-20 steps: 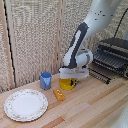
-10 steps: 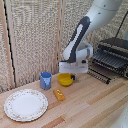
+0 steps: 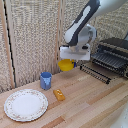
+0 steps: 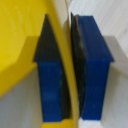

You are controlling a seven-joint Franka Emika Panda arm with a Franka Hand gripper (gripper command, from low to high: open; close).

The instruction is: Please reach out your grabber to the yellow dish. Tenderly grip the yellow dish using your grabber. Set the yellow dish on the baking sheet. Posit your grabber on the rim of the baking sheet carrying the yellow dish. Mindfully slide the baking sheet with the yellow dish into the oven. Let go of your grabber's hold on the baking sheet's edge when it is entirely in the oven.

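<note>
- My grabber (image 3: 66, 60) is clenched on the yellow dish (image 3: 65, 64), which hangs in the air above the wooden table (image 3: 95, 102), clear of the surface.
- In the wrist view my two blue-tipped fingers (image 4: 92, 75) stand either side of the dish's thin yellow wall (image 4: 64, 55), pinching it between them.
- The oven (image 3: 114, 54) sits at the exterior view's right with its door dropped open; the baking sheet (image 3: 106, 60) rests at its mouth.
- On the table at the exterior view's left: a blue cup (image 3: 46, 80), a small orange-yellow oblong item (image 3: 59, 94) and a white patterned plate (image 3: 25, 104).
</note>
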